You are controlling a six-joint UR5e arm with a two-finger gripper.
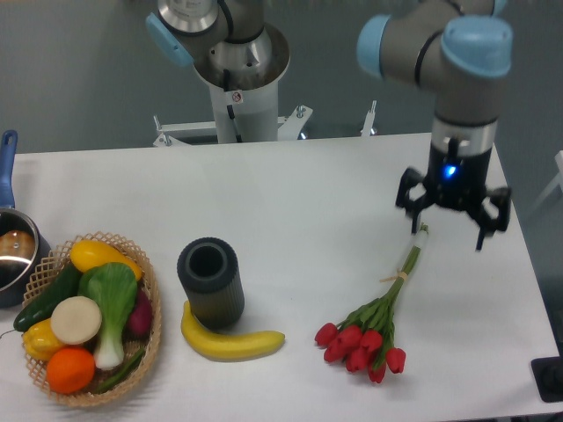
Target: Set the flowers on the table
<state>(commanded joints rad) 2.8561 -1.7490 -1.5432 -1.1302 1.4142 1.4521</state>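
Note:
The flowers (374,325), a bunch of red tulip buds on tied green stems, lie flat on the white table (299,198) at the front right. The buds point toward the front and the stem ends toward the back right. My gripper (449,224) hangs well above and behind the stem ends. Its fingers are spread wide and hold nothing. One stem tip shows below the fingers, and I cannot tell whether they touch it.
A black cylindrical vase (211,283) stands left of the flowers with a banana (233,343) in front of it. A wicker basket (149,290) of vegetables and fruit sits at the front left, a pot (13,251) behind it. A black object (550,378) sits at the right edge.

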